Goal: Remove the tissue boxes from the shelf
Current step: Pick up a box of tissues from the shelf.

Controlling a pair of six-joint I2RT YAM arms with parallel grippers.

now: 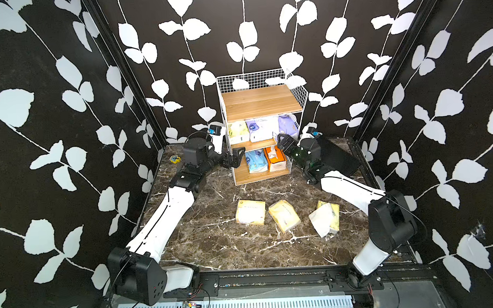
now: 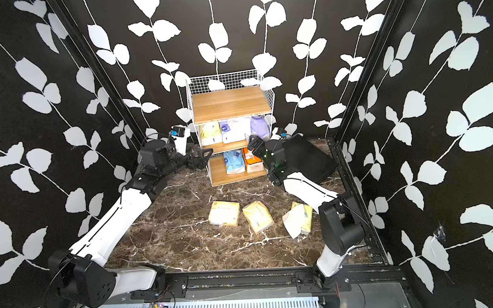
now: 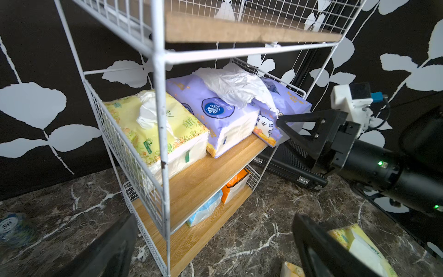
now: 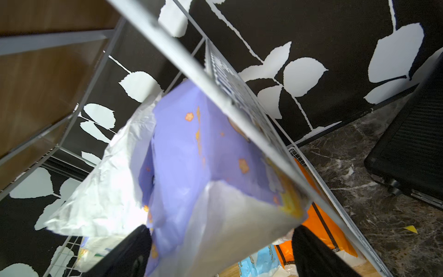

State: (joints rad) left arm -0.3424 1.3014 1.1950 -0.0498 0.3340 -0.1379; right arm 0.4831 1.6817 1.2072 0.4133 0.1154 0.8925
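The shelf (image 1: 261, 102) stands at 12 o'clock on the surface (image 1: 215, 242). From its base at 7 o'clock, the left arm runs its white link toward 1 o'clock, then bends at the wrist toward 3 o'clock. The left end effector (image 1: 235, 158) hovers beside the shelf's 9 o'clock post at middle-tier height, its fingers (image 3: 318, 247) wide apart and empty. From 5 o'clock the right arm folds at a black elbow and slants its forearm toward 11 o'clock. The right end effector (image 1: 281, 141) sits at the 3 o'clock front corner of the middle tier. Its jaws are spread wide on either side of the jutting end of the end lavender pack (image 4: 191, 156). On the same tier, toward 9 o'clock, lie a second lavender pack (image 1: 261, 128) and a yellow pack (image 1: 238, 131). The bottom tier holds a blue pack (image 1: 255, 161) and an orange box (image 1: 275, 158). At 6 o'clock from the shelf, three packs lie apart on the surface: a flat pack (image 1: 250, 212), a skewed pack (image 1: 284, 216) and a tipped pack (image 1: 326, 218). A black case (image 1: 339, 156) sits at the shelf's 3 o'clock, behind the right forearm.
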